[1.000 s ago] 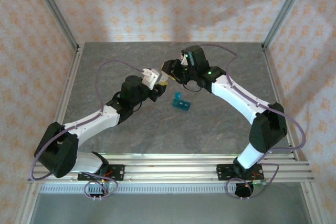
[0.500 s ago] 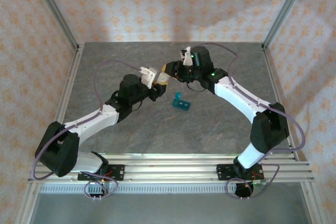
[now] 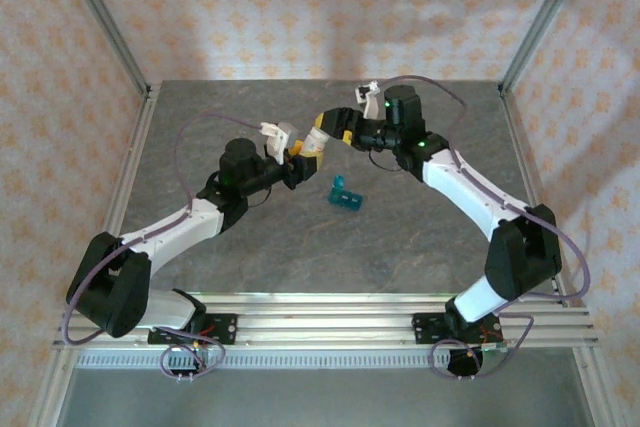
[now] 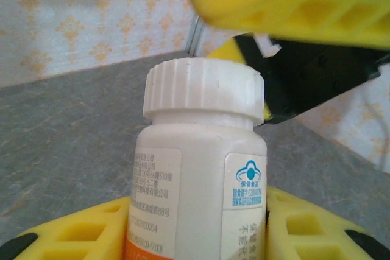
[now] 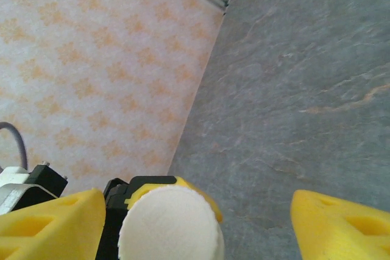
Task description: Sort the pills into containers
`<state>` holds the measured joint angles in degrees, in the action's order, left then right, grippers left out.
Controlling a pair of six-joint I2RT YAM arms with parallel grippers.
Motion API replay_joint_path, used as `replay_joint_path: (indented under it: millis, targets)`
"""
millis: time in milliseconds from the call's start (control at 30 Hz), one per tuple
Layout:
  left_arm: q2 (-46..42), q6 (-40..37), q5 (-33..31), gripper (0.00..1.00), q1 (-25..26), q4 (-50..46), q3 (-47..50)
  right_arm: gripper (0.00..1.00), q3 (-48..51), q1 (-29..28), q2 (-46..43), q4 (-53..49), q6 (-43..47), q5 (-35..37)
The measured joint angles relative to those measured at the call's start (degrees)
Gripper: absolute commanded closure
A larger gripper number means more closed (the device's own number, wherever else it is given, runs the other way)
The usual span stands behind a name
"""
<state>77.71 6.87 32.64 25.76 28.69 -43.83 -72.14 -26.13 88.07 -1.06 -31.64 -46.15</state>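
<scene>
My left gripper (image 4: 198,238) is shut on the body of a white pill bottle (image 4: 195,187), its yellow fingers (image 4: 79,235) pressed on both sides. The ribbed white cap (image 4: 204,89) is on the bottle. My right gripper (image 5: 195,226) stands open around the cap (image 5: 170,226), seen from above, with a gap on each side. In the top view the two grippers meet above the middle of the table, left gripper (image 3: 297,152) and right gripper (image 3: 325,129). The teal pill box (image 3: 344,193) lies on the table just in front of them. The pills are hidden.
The grey stone-look table (image 3: 400,237) is ringed by patterned walls and metal corner posts (image 3: 535,22). Aluminium rails (image 3: 330,309) carry the arm bases along the near edge. Purple cables loop over both arms.
My right gripper was closed on the cap and has now opened wide around it. Its wrist has swung to the right. The left gripper still holds the bottle, shifted slightly.
</scene>
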Motion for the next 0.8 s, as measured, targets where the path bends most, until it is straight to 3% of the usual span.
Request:
replay_joint_path:
  millis: [267,633,800]
  targets:
    - [0.0,-7.8,-7.4,1.0,0.6,-4.2,0.0,0.18,-5.7,0.1,-1.4,-11.1,-4.4,9.0]
    - [0.2,-14.6,-12.3,1.0,4.0,-8.8,-2.2,0.17,-6.9,-3.0,2.6,-12.3,-11.8,10.9]
    - [0.8,-15.2,-13.3,1.0,4.6,-8.9,-3.0,0.23,-6.9,-5.0,4.1,-12.7,-12.4,10.9]
